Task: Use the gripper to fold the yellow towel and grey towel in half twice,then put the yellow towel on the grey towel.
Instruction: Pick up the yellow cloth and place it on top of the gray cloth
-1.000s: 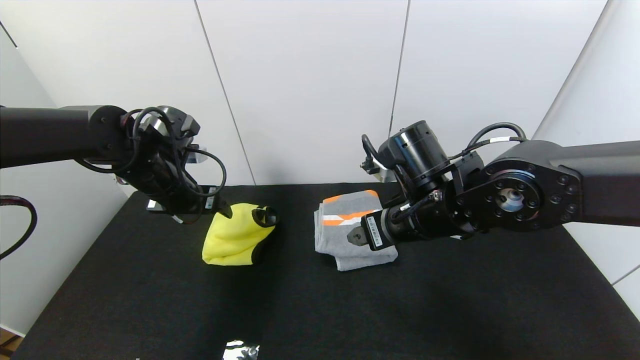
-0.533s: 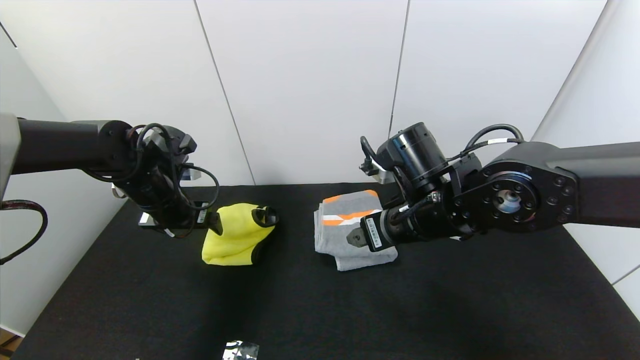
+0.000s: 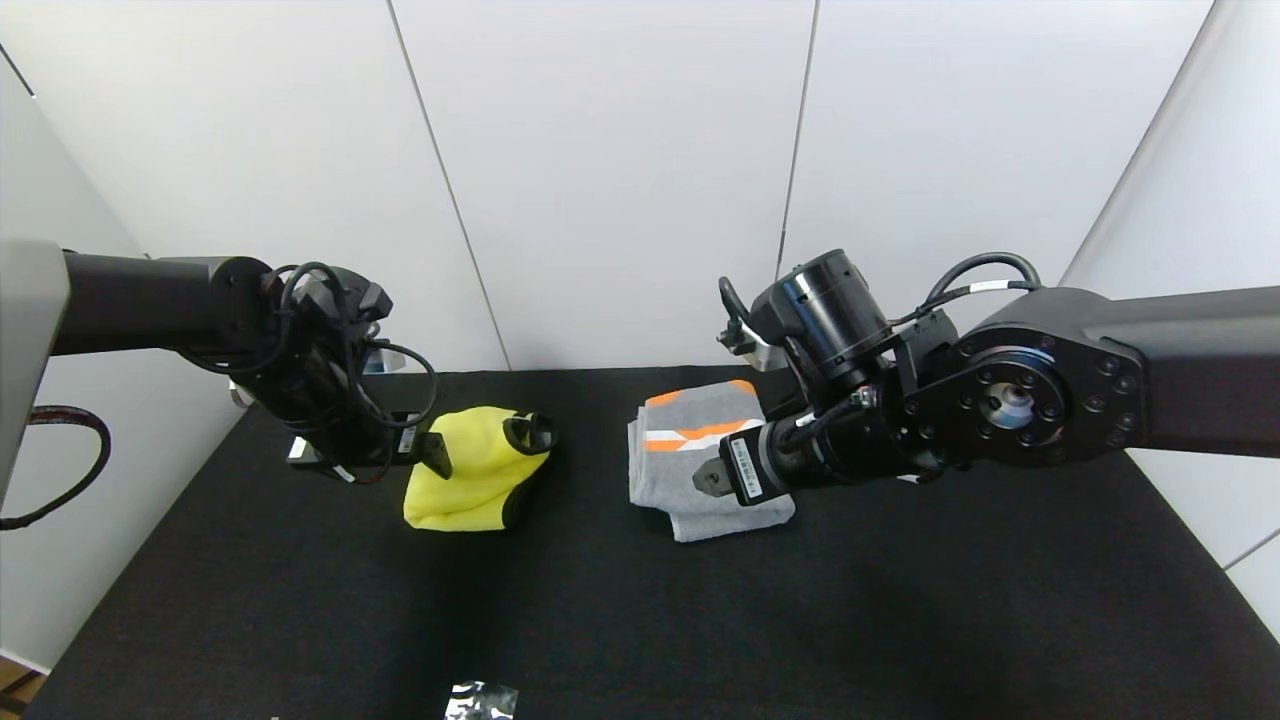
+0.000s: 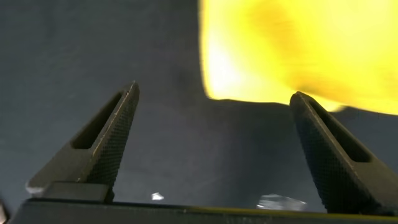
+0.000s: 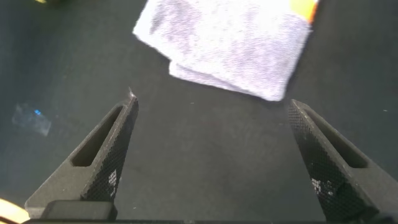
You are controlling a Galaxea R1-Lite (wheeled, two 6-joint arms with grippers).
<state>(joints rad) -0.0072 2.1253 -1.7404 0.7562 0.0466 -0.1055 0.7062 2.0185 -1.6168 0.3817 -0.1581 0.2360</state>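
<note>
Both grippers hung spread wide, holding nothing. The left gripper sat just beside the folded fluffy yellow microfibre towel; the right gripper hovered near the folded grey terry towel with orange patches. Plenty of bare black tabletop lay nearer me.

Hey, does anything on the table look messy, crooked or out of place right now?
The yellow towel is a lumpy bundle, not a flat fold, with its dark trim curled up at one corner. The grey towel is folded but its layers sit askew. A small shiny scrap lies at the table's near edge.
</note>
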